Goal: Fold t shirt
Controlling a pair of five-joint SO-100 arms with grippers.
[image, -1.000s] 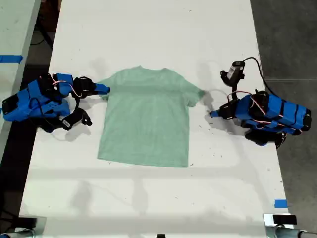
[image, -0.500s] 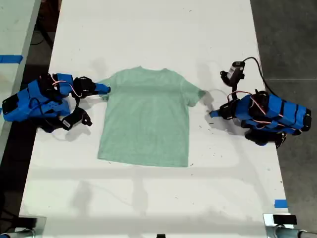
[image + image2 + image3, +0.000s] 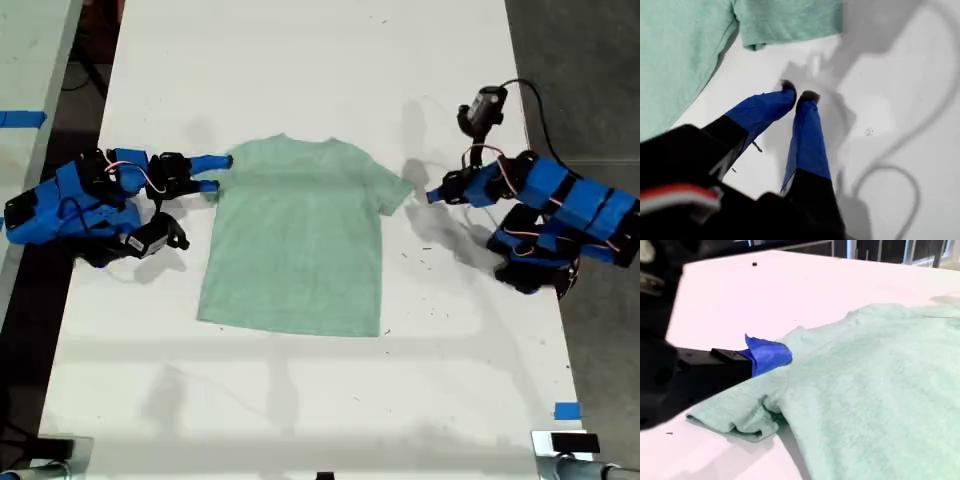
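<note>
- The t shirt [image 3: 295, 240] lies flat and face-up in the middle of the white tabletop [image 3: 310, 80], collar toward the far edge and hem toward the near edge in the exterior view.
- It is a plain pale mint-green, heathered, with no print; both short sleeves are spread out to the sides, and the body looks smooth with only faint creases.
- My first gripper [image 3: 799, 95] is over bare tabletop just beside the sleeve on the exterior view's right [image 3: 437, 195]. Its blue-taped fingers [image 3: 807, 135] are nearly together at the tips, with only a thin gap, and nothing is between them. The sleeve's hem is slightly curled under there.
- My second gripper [image 3: 210, 172] is at the sleeve on the exterior view's left. One blue-taped finger [image 3: 767, 355] hovers above the sleeve near the shoulder seam; the other is not visible in the wrist view, but the cloth is not pinched.
- That sleeve's edge is bunched and folded under near the finger.
</note>
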